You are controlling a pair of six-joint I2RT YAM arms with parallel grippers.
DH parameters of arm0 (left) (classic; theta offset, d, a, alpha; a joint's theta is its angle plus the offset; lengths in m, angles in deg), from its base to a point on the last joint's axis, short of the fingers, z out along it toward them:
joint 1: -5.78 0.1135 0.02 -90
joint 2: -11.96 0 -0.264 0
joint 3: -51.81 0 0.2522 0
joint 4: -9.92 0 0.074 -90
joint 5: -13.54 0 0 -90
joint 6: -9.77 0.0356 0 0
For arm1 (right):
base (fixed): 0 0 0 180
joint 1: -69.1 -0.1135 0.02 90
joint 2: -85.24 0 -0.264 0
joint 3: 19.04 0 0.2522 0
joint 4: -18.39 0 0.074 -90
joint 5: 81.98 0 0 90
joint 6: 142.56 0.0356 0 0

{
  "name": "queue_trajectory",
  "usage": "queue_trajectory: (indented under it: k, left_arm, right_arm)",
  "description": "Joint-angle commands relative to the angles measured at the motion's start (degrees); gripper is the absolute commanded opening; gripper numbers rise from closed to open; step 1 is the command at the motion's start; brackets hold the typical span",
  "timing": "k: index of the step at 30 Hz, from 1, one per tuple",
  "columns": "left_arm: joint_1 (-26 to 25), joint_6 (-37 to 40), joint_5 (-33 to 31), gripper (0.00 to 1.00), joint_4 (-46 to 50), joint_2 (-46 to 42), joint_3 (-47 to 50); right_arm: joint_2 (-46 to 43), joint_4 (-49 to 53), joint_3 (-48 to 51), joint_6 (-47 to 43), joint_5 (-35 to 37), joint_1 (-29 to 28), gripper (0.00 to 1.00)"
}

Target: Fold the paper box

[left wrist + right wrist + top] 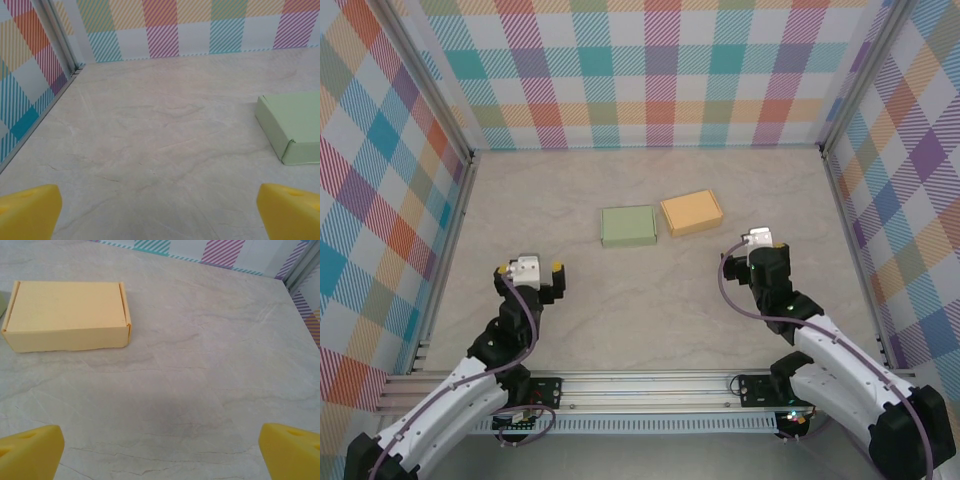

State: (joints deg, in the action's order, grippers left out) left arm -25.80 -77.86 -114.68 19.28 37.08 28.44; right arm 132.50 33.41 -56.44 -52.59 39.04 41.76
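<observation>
In the top view I see two folded paper boxes just above frame centre on the bench, the green box just left of the yellow box. My left fingers sit lower left, spread wide and empty. My right fingers, lower right, are equally spread and hold nothing.

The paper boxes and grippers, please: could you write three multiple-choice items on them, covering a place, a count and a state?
1. The green box lies where from the yellow box? A left B right C on top
2. Boxes on the table? A one B two C three
3. The left gripper and right gripper are? A both open B both shut C holding boxes
1 A, green sits on the left arm's side; 2 B, one green, one yellow; 3 A, jaws wide apart, nothing between.
</observation>
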Motion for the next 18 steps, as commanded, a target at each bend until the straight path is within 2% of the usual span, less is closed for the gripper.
queue_trajectory:
  k: [1,5,10,14,18]
  left_arm:
    - [0.9,0.7,0.1,1.0,-5.0,-5.9,4.5]
    - [1.7,2.1,1.4,1.0,-7.4,-15.8,9.5]
    - [4.7,2.2,3.7,1.0,-0.4,-24.8,9.5]
    - [8.6,0.1,8.2,1.0,-4.0,-20.8,9.7]
    - [14.5,-3.6,13.4,1.0,-14.9,-8.3,10.5]
  right_arm:
    - [-1.2,-6.5,2.5,-1.2,0.7,0.5,1.0]
    - [-1.3,-10.3,4.4,-1.3,0.6,1.2,1.0]
    - [-0.1,-13.3,5.2,-2.8,0.0,2.3,1.0]
    - [1.2,-17.1,6.4,-3.4,-1.3,4.1,1.0]
    - [2.7,-18.5,6.6,-2.7,-4.0,6.6,1.0]
